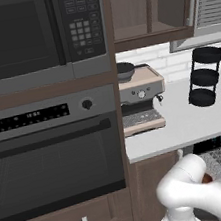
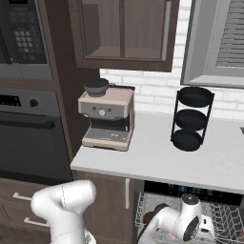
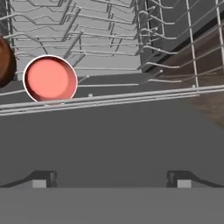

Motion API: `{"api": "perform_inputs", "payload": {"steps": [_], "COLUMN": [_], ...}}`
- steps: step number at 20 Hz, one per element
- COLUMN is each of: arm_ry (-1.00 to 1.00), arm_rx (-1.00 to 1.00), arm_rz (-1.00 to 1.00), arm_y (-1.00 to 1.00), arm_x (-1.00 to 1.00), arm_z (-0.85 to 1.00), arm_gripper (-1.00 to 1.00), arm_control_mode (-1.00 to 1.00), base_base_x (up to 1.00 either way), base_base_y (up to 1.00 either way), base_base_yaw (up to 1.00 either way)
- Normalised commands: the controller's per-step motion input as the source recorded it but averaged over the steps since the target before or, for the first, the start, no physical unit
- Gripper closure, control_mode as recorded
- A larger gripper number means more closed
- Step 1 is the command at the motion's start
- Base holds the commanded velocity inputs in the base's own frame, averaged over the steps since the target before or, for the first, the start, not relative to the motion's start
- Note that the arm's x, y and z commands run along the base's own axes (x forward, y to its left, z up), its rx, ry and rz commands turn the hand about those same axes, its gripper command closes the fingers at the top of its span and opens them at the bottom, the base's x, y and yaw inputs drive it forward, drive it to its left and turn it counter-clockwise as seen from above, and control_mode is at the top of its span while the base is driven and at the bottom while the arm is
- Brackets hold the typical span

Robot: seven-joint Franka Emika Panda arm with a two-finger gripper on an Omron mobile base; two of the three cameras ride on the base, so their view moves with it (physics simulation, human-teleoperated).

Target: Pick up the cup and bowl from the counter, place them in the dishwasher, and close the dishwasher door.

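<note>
Fingers (image 3: 111, 179) spread as wide as they go and holding nothing, hanging over the flat dark grey dishwasher door (image 3: 109, 135), which lies dropped open below me. Beyond its edge I see the grey wire rack (image 3: 105, 39), and the round coral-pink cup with a white rim (image 3: 50, 78) sits in it beside a brown rounded thing (image 3: 5, 61), probably the bowl. So the door is what's left, I reckon. My worry: fingers sliding off that smooth panel, or my arm snagging the pulled-out rack and jamming the door against it. The pale grey-white surface (image 2: 157, 157) above carries neither dish.
</note>
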Motion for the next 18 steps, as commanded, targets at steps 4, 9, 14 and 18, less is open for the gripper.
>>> {"api": "perform_inputs", "payload": {"steps": [4,9,14,18], "arm_ry": [0.01,-0.01,0.03,0.01], "arm_rx": [0.11,0.17,0.01,0.00], "arm_rz": [0.00,0.00,0.00,0.00], "arm_y": [0.01,0.09,0.24,0.27], "arm_x": [0.00,0.00,0.31,0.70], "arm_z": [-0.37,-0.56,-0.61,-0.31], "arm_gripper": [-1.00,-1.00,-1.00,-1.00], "arm_control_mode": [-1.00,-1.00,-1.00,-1.00], "base_base_x": [0.00,0.00,0.00,0.00], "base_base_y": [0.00,0.00,0.00,0.00], "base_base_yaw": [0.00,0.00,0.00,0.00]}}
